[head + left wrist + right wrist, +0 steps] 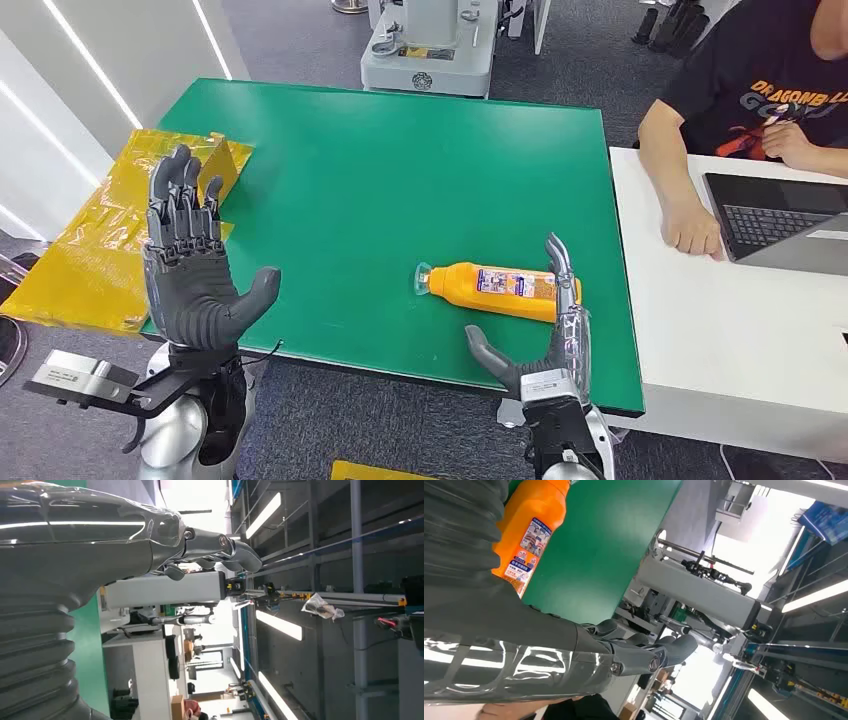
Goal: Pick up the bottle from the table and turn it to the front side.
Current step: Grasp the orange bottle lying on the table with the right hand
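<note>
green table point(380, 180) open around bottle point(500, 288)

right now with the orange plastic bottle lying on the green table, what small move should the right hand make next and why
Probably ease the open right hand forward and close around the orange plastic bottle. The bottle lies on its side on the green table, just beyond the spread fingers, ungripped. The left hand is raised, open, farther off.

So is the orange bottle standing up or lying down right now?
Lying down: the orange bottle rests on its side on the green table, clear cap pointing toward the robot's left.
</note>
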Controlling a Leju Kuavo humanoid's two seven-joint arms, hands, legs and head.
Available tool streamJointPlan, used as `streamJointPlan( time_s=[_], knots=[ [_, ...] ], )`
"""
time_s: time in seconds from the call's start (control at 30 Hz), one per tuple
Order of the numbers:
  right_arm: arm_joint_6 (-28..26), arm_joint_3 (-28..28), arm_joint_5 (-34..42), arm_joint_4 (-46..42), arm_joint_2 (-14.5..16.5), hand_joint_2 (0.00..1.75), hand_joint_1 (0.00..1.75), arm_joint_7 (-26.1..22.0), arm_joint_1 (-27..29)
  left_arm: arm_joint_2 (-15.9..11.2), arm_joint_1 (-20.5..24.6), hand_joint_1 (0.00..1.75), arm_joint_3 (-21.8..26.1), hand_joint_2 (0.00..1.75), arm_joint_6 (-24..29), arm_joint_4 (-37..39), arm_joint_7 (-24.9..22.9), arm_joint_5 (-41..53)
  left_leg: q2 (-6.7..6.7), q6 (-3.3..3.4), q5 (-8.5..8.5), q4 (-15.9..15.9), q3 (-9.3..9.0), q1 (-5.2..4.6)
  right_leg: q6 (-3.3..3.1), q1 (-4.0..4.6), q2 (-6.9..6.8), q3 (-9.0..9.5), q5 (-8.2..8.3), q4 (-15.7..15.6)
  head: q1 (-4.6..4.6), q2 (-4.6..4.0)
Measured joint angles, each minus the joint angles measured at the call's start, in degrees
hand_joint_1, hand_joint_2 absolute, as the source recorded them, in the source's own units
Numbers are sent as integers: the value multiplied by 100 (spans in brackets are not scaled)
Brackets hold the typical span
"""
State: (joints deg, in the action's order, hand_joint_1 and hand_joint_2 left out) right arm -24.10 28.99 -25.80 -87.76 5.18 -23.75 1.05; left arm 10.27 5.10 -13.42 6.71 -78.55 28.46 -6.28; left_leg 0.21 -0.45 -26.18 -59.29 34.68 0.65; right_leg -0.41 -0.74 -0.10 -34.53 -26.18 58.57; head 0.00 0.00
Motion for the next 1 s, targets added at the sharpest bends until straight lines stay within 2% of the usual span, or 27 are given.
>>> streamJointPlan(
  time_s=[0.1,0.17,0.3,0.47,0.7,0.9,1.0],
  knots=[
    [75,0,-111,0,-1,175,0,108,-26,2,9,0,0,175,-9,0,-16,-3,0,0,0,0,0,0,0,0,0,0,0,0,0,0],
    [267,0,-365,-1,-7,175,0,373,-67,3,18,0,0,175,-36,0,-40,-7,0,0,0,0,0,0,0,0,1,0,0,0,0,0],
    [1034,1,-1464,-10,-124,175,0,1142,-231,8,74,0,-2,175,-160,23,-70,-9,0,0,0,-1,-1,0,0,0,0,0,0,0,0,0],
    [1608,14,-2364,44,-425,175,0,1405,-626,48,128,0,-5,175,-262,121,-22,-8,2,0,0,-4,0,-1,2,-1,2,1,3,0,0,0],
    [2315,209,-2480,775,-944,175,0,1594,-1891,89,134,0,-22,175,-299,157,4,-6,1,4,3,-11,-1,0,3,-1,3,3,7,0,1,0],
    [2969,630,-2717,1945,-1440,175,0,2030,-3094,94,199,0,-136,175,-373,250,15,-35,-3,13,10,-13,1,-1,10,-1,-4,5,13,0,2,0],
    [3395,820,-2596,2558,-1604,175,0,2028,-3556,94,250,0,-212,175,-437,336,20,-77,-5,14,10,-15,2,-2,12,-2,-4,5,14,0,0,0]
  ],
)
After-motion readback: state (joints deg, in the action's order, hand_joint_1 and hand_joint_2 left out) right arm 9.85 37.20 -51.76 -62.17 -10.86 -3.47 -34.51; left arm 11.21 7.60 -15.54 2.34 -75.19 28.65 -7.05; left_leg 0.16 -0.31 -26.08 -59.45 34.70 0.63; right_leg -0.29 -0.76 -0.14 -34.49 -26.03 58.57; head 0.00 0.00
